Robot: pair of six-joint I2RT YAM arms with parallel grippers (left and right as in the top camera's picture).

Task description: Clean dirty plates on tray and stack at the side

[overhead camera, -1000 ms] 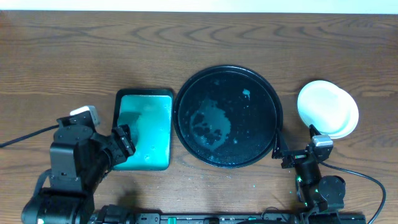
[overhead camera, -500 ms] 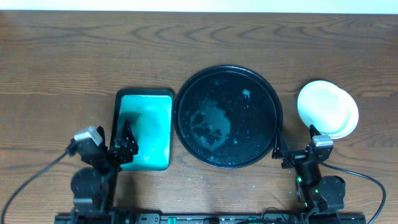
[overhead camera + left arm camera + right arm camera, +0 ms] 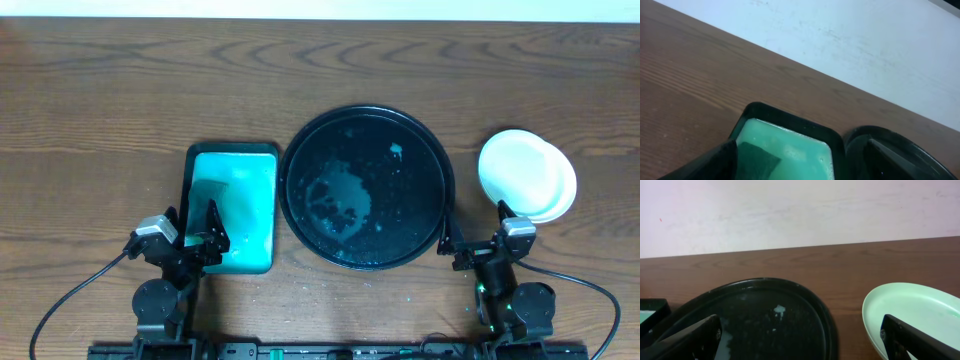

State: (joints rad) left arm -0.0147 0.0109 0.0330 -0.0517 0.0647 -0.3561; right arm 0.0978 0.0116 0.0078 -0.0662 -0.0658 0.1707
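- Left gripper (image 3: 198, 238) sits low by its base, arm folded, jaws spread wide
- Right gripper (image 3: 472, 245) sits equally low, jaws parted

The overhead view looks straight down from high above the table (image 3: 100, 100), taking in a wide stretch of it: basin (image 3: 232, 147) at left, tray (image 3: 400, 215) in the middle, plates (image 3: 525, 175) at right. The left wrist view sits low and close at the near left, tilted, facing far and a little right over the basin's far end to the wall (image 3: 865, 40); the right wrist view sits low and level at the near right, facing far over tray and plates. Both wrist views share the tray, and the overhead view covers everything they see on the table.
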